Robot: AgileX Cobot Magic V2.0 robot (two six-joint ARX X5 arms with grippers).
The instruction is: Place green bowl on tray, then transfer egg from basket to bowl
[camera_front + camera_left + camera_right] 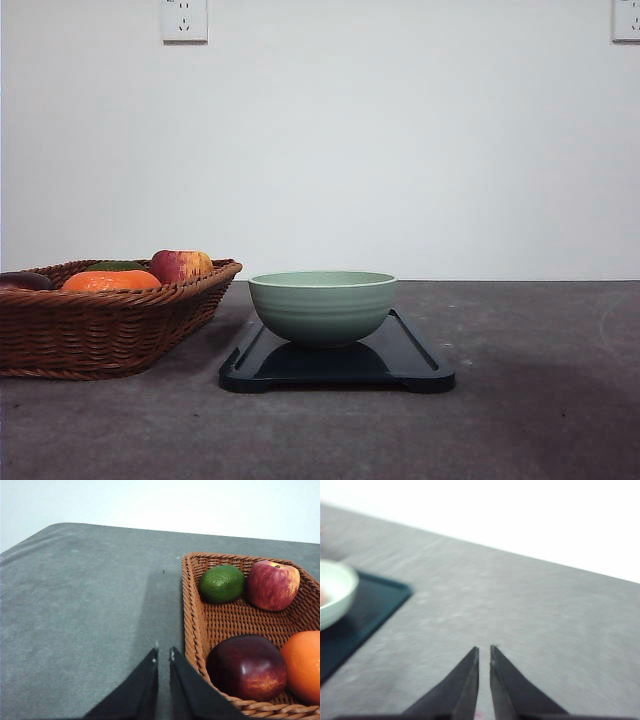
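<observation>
1. Left gripper (163, 654): fingers pressed together, nothing held, over bare table (90, 610) just outside basket (192, 615) rim.
2. Right gripper (484, 650): fingers together, nothing held, beside tray (365, 615).
3. Green bowl (322, 305) sits upright on tray (420, 365).
4. Basket holds apple (272, 585), lime (221, 583), orange (302, 665), dark red fruit (246, 667).

Lab-like test bench: bare wall (400, 150), sockets (184, 20)

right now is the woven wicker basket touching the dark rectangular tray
Apart. The front view shows bare grey table between the brown woven wicker basket and the dark rectangular tray.
</observation>
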